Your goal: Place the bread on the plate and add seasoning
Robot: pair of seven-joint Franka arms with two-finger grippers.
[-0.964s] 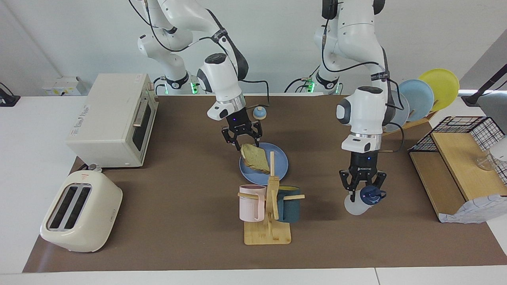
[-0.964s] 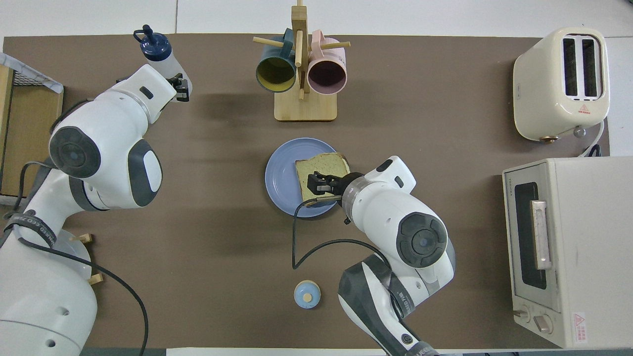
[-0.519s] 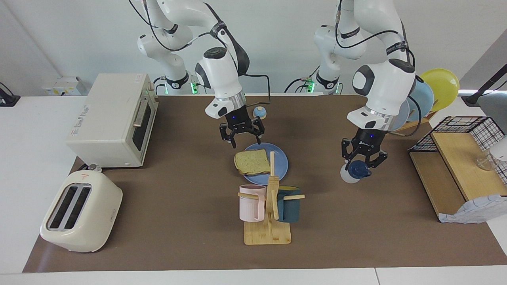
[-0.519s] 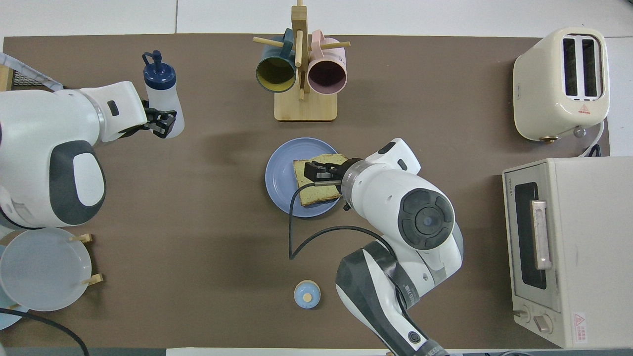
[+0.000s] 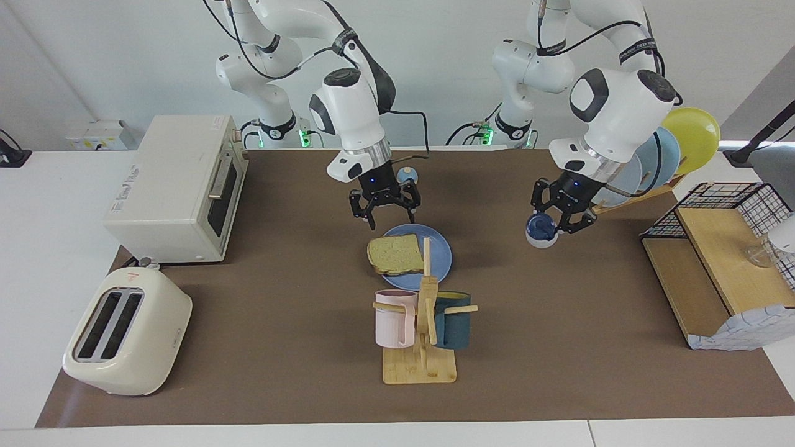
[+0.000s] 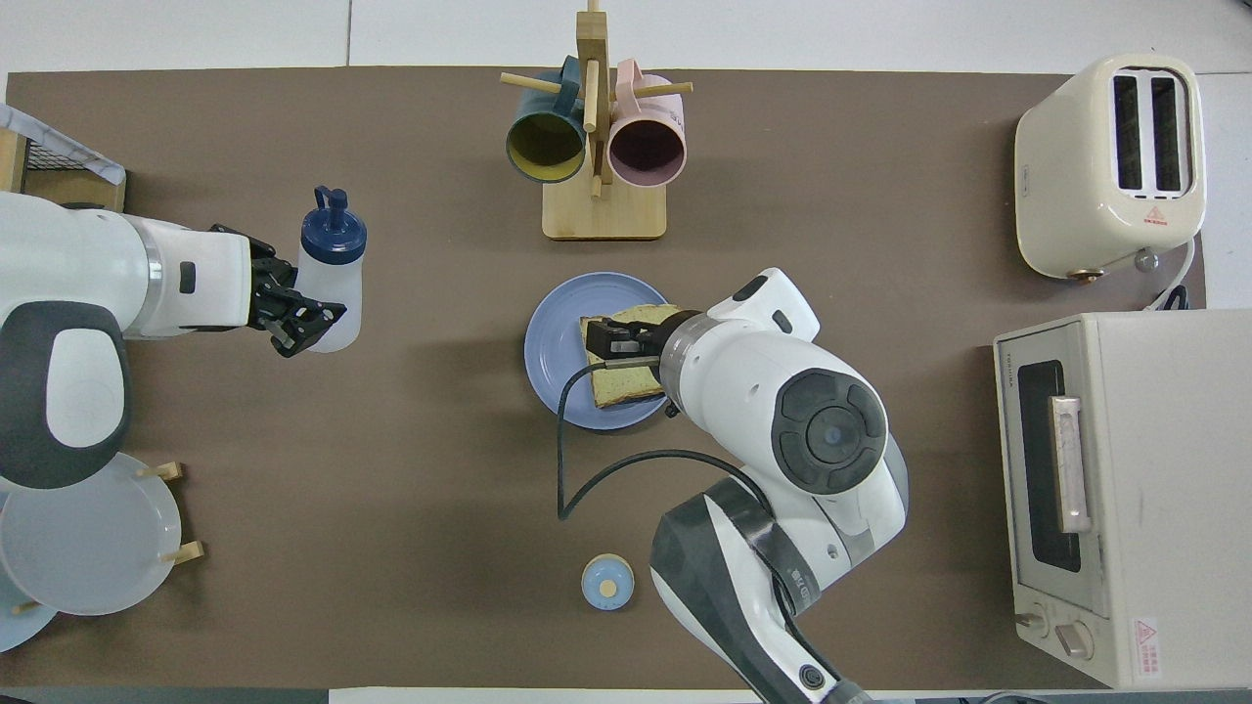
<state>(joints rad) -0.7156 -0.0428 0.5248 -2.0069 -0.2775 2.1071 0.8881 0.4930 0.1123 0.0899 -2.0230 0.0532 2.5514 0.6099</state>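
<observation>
The bread point(image 5: 393, 254) lies flat on the blue plate point(image 5: 442, 256) in the middle of the mat, overhanging the rim toward the right arm's end; both also show in the overhead view, bread point(image 6: 618, 389) and plate point(image 6: 554, 350). My right gripper point(image 5: 384, 215) is open and empty, raised over the plate's edge nearest the robots, and it covers part of the bread in the overhead view point(image 6: 613, 345). My left gripper point(image 5: 559, 221) is shut on the seasoning bottle point(image 5: 538, 231) and holds it in the air over the mat, toward the left arm's end; the overhead view shows gripper point(image 6: 305, 328) and bottle point(image 6: 334, 266).
A wooden mug rack point(image 5: 420, 335) with a pink and a teal mug stands farther from the robots than the plate. A blue-domed bell point(image 5: 407, 177) is near the robots. A toaster point(image 5: 127, 332) and an oven point(image 5: 177, 186) stand at the right arm's end; upright plates point(image 5: 680, 146) and a wire shelf point(image 5: 720, 261) at the left arm's.
My right gripper let go of the bread, which dropped flat onto the plate, and rose. My left gripper lifted the seasoning bottle off the mat and carried it up, toward the robots.
</observation>
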